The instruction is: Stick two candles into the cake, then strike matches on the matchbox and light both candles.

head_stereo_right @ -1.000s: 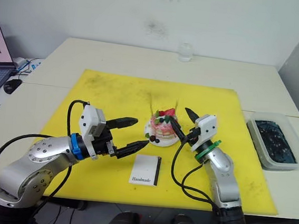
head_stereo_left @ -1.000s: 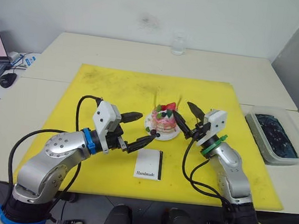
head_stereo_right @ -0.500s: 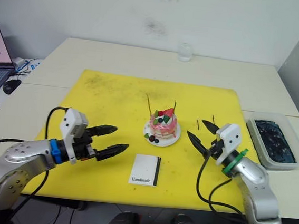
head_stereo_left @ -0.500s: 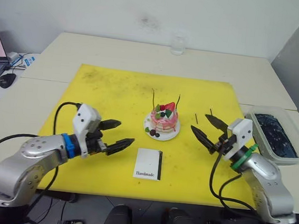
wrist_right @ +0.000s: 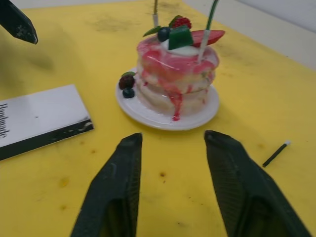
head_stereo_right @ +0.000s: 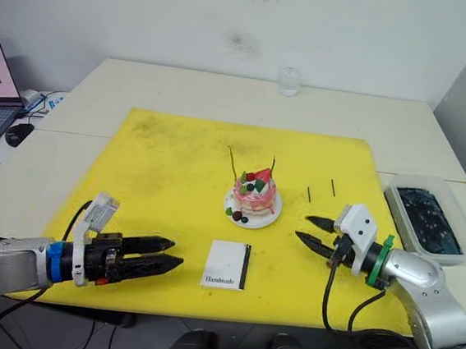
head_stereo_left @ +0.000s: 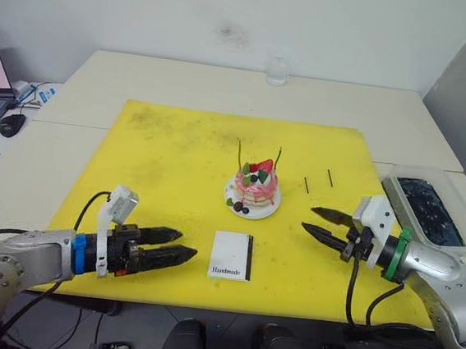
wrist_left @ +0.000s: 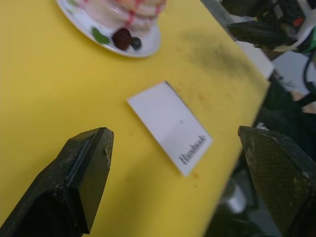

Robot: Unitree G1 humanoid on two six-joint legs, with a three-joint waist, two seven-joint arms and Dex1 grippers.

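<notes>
Grippers: our left gripper (head_stereo_left: 178, 246) hangs low over the mat's near left part, fingers apart and holding nothing; our right gripper (head_stereo_left: 317, 222) sits near the mat's right side, fingers spread and empty, aimed toward the cake.
Cake (head_stereo_left: 255, 188): small, round and pink, with white cream, a red strawberry, green leaves and dark berries on top; we see it on a white plate (head_stereo_left: 266, 212) at the middle of the yellow mat (head_stereo_left: 169, 152).
Candles (head_stereo_left: 239, 152): two thin olive-yellow sticks stand upright in the cake top, one at each side; we see no flame.
Matches (head_stereo_left: 306, 184): two short dark sticks lie side by side on the mat, right of the cake.
Matchbox (head_stereo_left: 232, 255): flat and white, black strip on its right edge, "Handmade" lettering; it lies just in front of the cake, between our grippers.
</notes>
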